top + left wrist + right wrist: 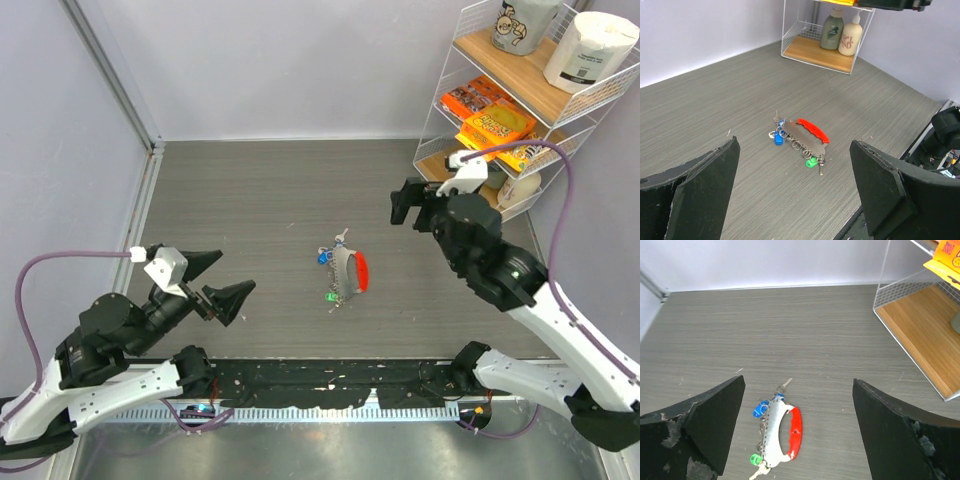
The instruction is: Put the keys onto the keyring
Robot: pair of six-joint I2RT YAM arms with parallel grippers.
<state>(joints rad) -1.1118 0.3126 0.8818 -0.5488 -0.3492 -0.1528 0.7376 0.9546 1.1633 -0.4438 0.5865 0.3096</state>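
Note:
The keyring [350, 272] lies on the grey table at mid-centre: a silvery curved plate with a red grip and a row of small rings. It shows in the left wrist view [807, 135] and the right wrist view [782, 432]. A blue-headed key [323, 257] sits at its far end [759, 410] and a green-headed key [330, 296] at its near end [811, 162], both touching the rings. My left gripper [220, 280] is open and empty, left of the keyring. My right gripper [410, 205] is open and empty, to its far right.
A white wire shelf rack [520, 100] stands at the back right with snack packs, bottles [840, 35] and a paper roll. A wall rail [150, 150] runs along the left side. A black strip [330, 385] lines the table's near edge.

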